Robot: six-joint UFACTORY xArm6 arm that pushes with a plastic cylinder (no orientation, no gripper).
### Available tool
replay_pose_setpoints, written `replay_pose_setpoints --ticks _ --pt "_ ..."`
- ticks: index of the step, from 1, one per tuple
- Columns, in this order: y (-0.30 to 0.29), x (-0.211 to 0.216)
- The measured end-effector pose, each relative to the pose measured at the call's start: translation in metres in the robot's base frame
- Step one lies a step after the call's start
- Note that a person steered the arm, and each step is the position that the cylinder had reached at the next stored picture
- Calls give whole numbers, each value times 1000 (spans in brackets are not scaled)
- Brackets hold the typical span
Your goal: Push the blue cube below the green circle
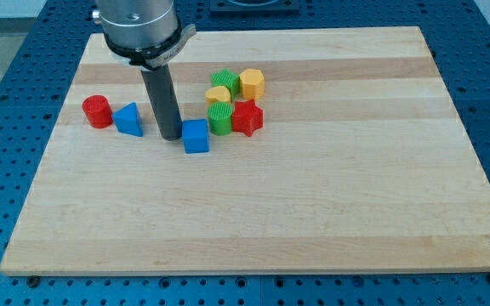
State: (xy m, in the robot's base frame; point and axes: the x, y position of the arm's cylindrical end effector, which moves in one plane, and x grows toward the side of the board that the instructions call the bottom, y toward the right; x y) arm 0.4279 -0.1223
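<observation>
The blue cube (196, 136) sits on the wooden board left of centre. My tip (170, 136) stands just to its left, touching or nearly touching it. The green circle (220, 120) is right next to the cube, up and to its right. The cube lies lower-left of the green circle, their edges close together.
A red star (247, 117) sits right of the green circle. A yellow heart (219, 96), a second green block (225, 82) and a yellow hexagon (252, 82) cluster above. A blue triangle (128, 120) and a red cylinder (97, 111) lie at the view's left.
</observation>
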Motion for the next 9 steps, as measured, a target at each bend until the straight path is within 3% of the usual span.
replay_pose_setpoints --ticks 9 --pt "23 22"
